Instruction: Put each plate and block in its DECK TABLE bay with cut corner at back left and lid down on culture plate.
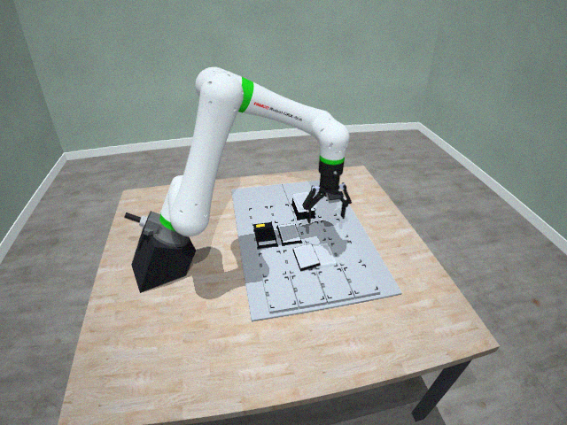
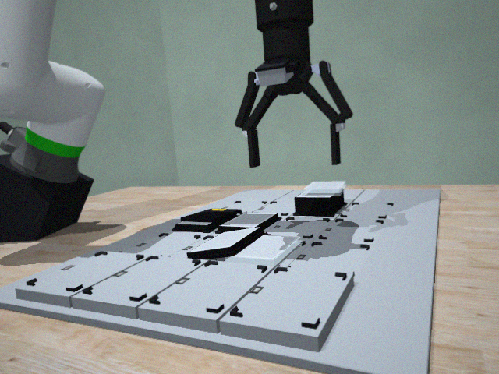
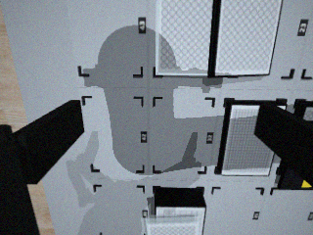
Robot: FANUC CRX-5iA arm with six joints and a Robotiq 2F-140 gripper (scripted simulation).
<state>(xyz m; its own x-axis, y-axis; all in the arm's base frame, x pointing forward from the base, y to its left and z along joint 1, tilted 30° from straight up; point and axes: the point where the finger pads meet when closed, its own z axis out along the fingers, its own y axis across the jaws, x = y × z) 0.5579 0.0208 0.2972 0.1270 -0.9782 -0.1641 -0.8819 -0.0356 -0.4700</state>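
Hangs with the gripper (image 1: pixel 326 219) (image 2: pixel 295 164) (image 3: pixel 169 117) spread wide, pinching nothing, having open room above the edges of tilted plate (image 1: pixel 306 256) (image 2: pixel 225 243) (image 3: pixel 245 39) and tall black block (image 1: pixel 299 211) (image 2: pixel 319 205) (image 3: pixel 179 197).

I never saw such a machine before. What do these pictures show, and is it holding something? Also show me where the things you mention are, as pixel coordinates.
It is one white robot arm (image 1: pixel 201 150) (image 2: pixel 24 60) on a wooden table (image 1: pixel 229 366) (image 2: pixel 52 346). Its black end effector (image 1: pixel 326 218) (image 2: pixel 295 164) (image 3: pixel 169 117) is open and holds nothing.

The top picture looks down on everything, the exterior one looks from low beside the table, and the wrist one looks down past the fingers.

A grey deck (image 1: pixel 366 260) (image 2: pixel 402 301) lies on the table, with small black corner pieces marking places. On it are a yellow-marked black item (image 1: pixel 265 234) (image 2: pixel 201 218), a grey-topped plate (image 1: pixel 289 233) (image 2: pixel 250 220) (image 3: pixel 242 142), a tall block (image 1: pixel 299 210) (image 2: pixel 319 205) (image 3: pixel 178 197), and a tilted plate (image 1: pixel 306 256) (image 2: pixel 225 242) (image 3: pixel 246 36) beside a pale, flat piece (image 1: pixel 326 254) (image 2: pixel 267 248) (image 3: pixel 183 39).
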